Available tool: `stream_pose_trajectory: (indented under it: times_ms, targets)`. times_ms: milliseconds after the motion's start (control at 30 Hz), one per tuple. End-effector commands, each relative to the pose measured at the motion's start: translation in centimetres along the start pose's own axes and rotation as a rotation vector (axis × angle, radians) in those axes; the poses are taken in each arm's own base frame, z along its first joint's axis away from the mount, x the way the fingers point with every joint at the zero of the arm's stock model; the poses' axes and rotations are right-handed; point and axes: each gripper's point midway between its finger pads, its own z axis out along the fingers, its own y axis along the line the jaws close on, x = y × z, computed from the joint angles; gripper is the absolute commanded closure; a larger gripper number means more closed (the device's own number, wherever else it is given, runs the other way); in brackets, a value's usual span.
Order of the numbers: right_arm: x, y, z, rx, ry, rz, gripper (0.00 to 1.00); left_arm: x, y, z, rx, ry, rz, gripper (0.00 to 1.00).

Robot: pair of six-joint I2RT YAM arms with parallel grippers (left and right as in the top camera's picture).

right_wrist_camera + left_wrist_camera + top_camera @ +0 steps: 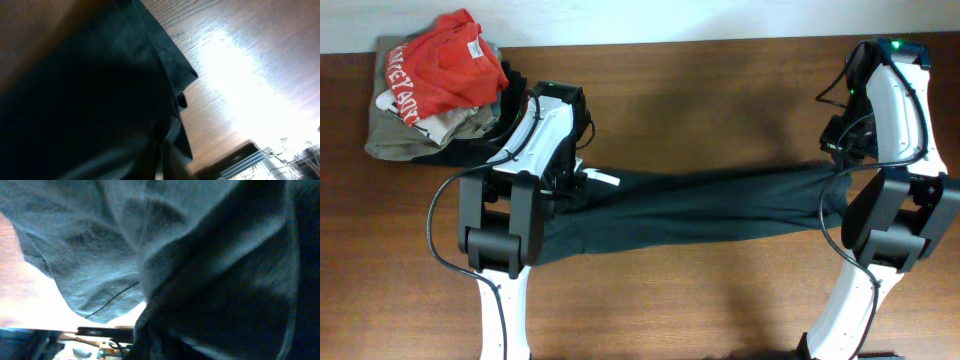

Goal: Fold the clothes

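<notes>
The clothes (700,205), a dark navy-black T-shirt, hang as a long bunched band stretched across the table between my two arms. A small white neck label (607,178) shows near its left end. That left end runs in under my left gripper (570,186), and the right end runs in under my right gripper (840,182). Dark cloth (200,255) fills the left wrist view and hides the fingers. In the right wrist view, folds of the shirt (90,100) also cover the fingers. Each gripper seems shut on its end of the shirt.
A pile lies at the table's back left corner: a red shirt with white lettering (445,65) on top of a beige-grey garment (395,135). The wooden table (700,90) shows bare behind and in front of the stretched shirt.
</notes>
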Motion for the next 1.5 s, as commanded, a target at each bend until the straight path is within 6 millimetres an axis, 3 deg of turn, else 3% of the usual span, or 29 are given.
stream_pose_trajectory:
  times_ms: [0,33,67,200,267,400,533,633,767,1000,1133,1267,1467]
  targets:
    - [0.2,-1.1,-1.0,0.026,-0.027,-0.027,0.32,0.4,0.6,-0.2,-0.017,-0.004,-0.011,0.01]
    - [0.3,-1.1,-1.0,0.028,-0.026,-0.035,0.13,0.4,0.6,-0.2,-0.017,-0.004,-0.007,0.01]
    - [0.3,-1.1,-1.0,0.027,-0.026,-0.034,0.08,0.4,0.5,-0.3,-0.016,-0.006,-0.005,0.01]
    - [0.0,-1.0,-1.0,0.022,-0.037,-0.032,0.05,-0.4,0.6,-0.8,-0.015,-0.045,-0.004,0.01]
    - [-0.2,-0.9,-1.0,0.020,-0.043,-0.031,0.04,-0.9,0.4,-2.4,0.002,-0.104,-0.009,0.01]
    - [-0.4,-0.8,-1.0,0.016,-0.051,-0.030,0.02,-1.3,0.1,-7.9,0.051,-0.305,-0.013,0.01]
    - [-0.6,-0.5,-1.0,0.003,-0.062,-0.027,0.01,-1.2,-1.1,-9.8,0.049,-0.392,0.015,0.02]
    - [-0.5,-0.2,-1.0,-0.018,-0.055,-0.027,0.01,-1.5,-2.5,-8.9,0.034,-0.370,0.050,0.02]
    - [-0.5,-0.2,-1.0,-0.018,-0.055,-0.047,0.02,-2.4,-4.1,-5.2,0.012,-0.305,0.072,0.02]
    - [-0.6,-0.2,-1.0,-0.018,-0.057,-0.053,0.02,-2.9,-3.5,-0.4,0.015,-0.239,0.011,0.08]
    - [-0.6,-0.1,-1.0,-0.018,-0.060,-0.052,0.02,-3.4,-3.2,0.7,0.012,-0.246,0.003,0.10]
    - [-0.8,-0.1,-1.0,-0.021,-0.067,-0.051,0.02,-4.2,-3.0,0.6,0.004,-0.276,-0.003,0.31]
    - [-0.9,0.0,-1.0,-0.023,-0.072,-0.050,0.02,-4.2,-2.3,0.5,-0.029,-0.280,-0.012,0.73]
